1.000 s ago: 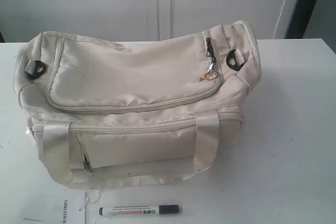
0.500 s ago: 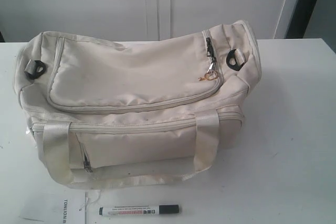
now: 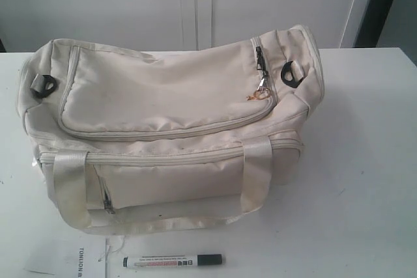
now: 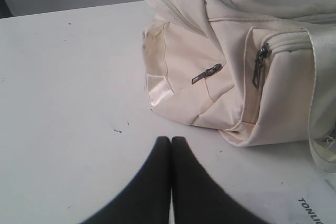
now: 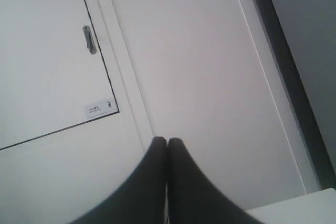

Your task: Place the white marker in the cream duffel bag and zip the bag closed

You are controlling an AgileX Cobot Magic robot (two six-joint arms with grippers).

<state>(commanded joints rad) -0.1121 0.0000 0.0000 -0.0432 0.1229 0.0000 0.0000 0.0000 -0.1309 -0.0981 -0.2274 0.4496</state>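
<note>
Near white marker [image 3: 172,261], printed sheet [image 3: 70,262]

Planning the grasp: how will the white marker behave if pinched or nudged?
The white marker lies flat on the table, so its round barrel will probably roll if nudged sideways. It looks stiff and slim, likely light to lift. Its smooth barrel may slip.

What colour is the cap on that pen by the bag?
Black cap on the white marker; clearest in the exterior view.
</note>
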